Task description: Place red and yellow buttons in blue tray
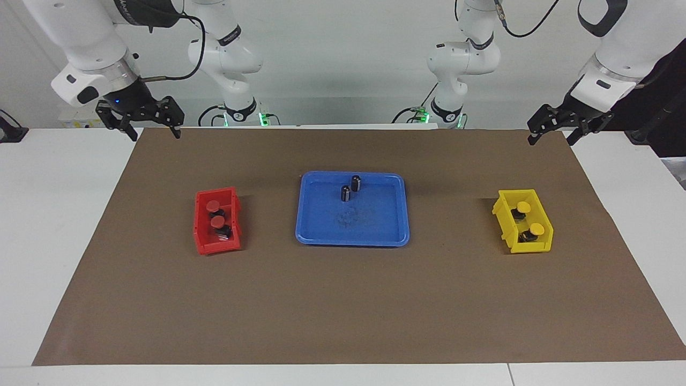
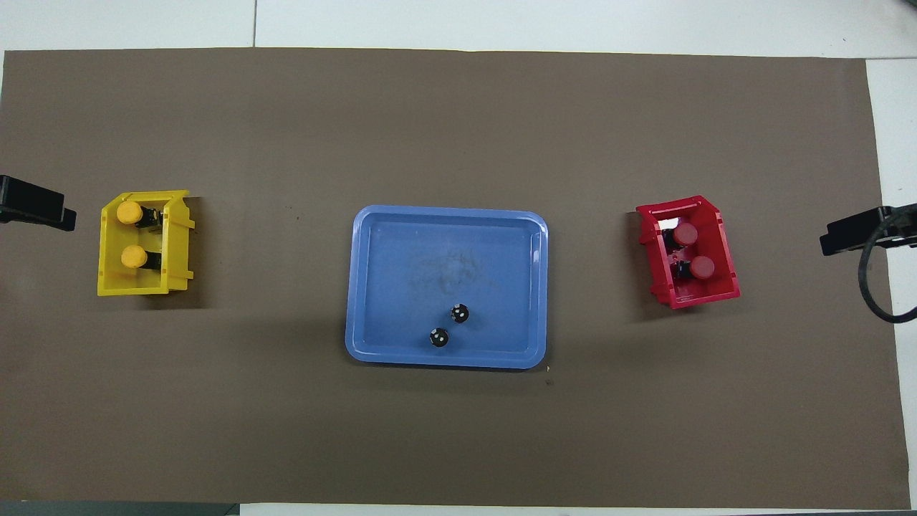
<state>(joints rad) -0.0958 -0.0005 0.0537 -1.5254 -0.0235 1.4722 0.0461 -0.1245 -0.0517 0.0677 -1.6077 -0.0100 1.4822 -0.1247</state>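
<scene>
Two red buttons (image 1: 213,205) (image 1: 217,220) lie in a small red bin (image 1: 202,238) toward the right arm's end of the table. Two yellow buttons (image 1: 523,206) (image 1: 537,229) lie in a small yellow bin (image 1: 506,228) toward the left arm's end. The blue tray (image 1: 375,222) sits between the bins, mid-table. My right gripper (image 1: 155,135) hangs open and empty over the middle of the brown mat's edge at its own end. My left gripper (image 1: 550,140) hangs open and empty over the middle of the mat's edge at its own end.
Two dark capless cylinders (image 1: 356,183) (image 1: 345,193) stand upright in the tray, near its rim on the robots' side. A brown mat (image 1: 343,300) covers most of the white table. A black cable (image 2: 870,287) loops off the right arm.
</scene>
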